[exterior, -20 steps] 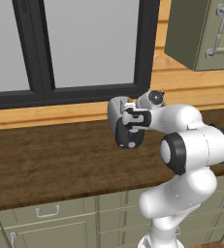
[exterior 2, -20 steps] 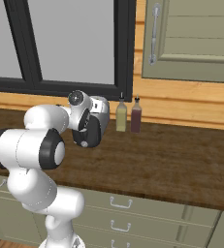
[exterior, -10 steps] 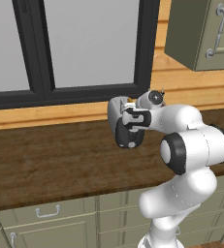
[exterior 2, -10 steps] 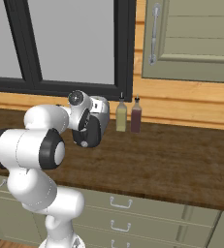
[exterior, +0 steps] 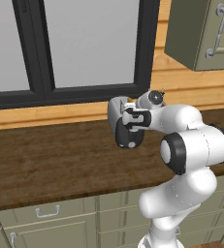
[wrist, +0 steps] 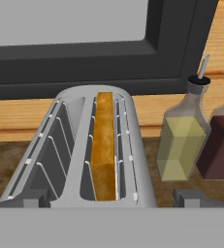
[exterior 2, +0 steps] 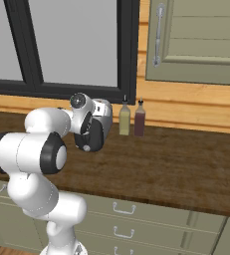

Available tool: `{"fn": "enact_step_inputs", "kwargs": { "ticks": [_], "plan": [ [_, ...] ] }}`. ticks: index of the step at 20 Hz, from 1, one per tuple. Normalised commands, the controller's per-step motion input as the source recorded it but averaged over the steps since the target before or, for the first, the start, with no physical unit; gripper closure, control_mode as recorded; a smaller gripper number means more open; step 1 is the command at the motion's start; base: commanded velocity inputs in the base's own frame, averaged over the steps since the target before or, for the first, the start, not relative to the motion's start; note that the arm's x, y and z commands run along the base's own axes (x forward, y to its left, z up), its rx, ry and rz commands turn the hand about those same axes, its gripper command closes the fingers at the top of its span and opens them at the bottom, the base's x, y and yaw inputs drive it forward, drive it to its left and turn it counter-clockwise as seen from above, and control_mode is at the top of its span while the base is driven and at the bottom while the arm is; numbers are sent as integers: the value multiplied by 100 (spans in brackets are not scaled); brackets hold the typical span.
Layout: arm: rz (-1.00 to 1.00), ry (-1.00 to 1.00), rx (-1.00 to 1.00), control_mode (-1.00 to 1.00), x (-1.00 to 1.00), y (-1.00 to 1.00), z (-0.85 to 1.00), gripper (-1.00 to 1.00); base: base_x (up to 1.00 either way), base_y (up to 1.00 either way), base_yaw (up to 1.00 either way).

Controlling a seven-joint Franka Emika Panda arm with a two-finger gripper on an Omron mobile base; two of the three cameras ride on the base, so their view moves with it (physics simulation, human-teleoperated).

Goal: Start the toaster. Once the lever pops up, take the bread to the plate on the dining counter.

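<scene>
Nothing has moved since the earlier frames: the arm holds the same pose, with the hand hovering right at the toaster (wrist: 91, 145) on the wooden desk (exterior: 50, 164) below the window (exterior: 84, 43). That stillness suggests the start step is under way or pending rather than finished, and I judge the carry to the plate has not begun. The bread (wrist: 104, 145) sits upright in the toaster's right-hand slot, sunk between the wires, while the slot beside it is bare. The jaws of the gripper (wrist: 108, 199) are spread wide, one fingertip at each side of the toaster's near end, pinching nothing. Two bottles (exterior 2: 131, 117) stand just beside the toaster, on its right. The toaster's end panel with the lever is cut off in the hand view and hidden behind the hand in both base views, so its position cannot be told.
</scene>
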Motion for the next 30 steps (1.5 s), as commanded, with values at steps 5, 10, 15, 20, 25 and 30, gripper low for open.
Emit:
{"fn": "enact_step_inputs", "kwargs": {
  "ticks": [5,10,15,20,25,30],
  "plan": [
    [0,0,0,-100,0,0,0,-100,0,0,0],
    [0,0,0,-100,0,0,0,-100,0,0,0],
    [0,0,0,-100,0,0,0,-100,0,0,0],
    [0,0,0,-100,3,0,0,-100,0,0,0],
    [0,0,0,-100,11,0,0,-100,0,0,0],
    [0,0,0,-100,9,0,0,-100,0,0,0]
  ]
}}
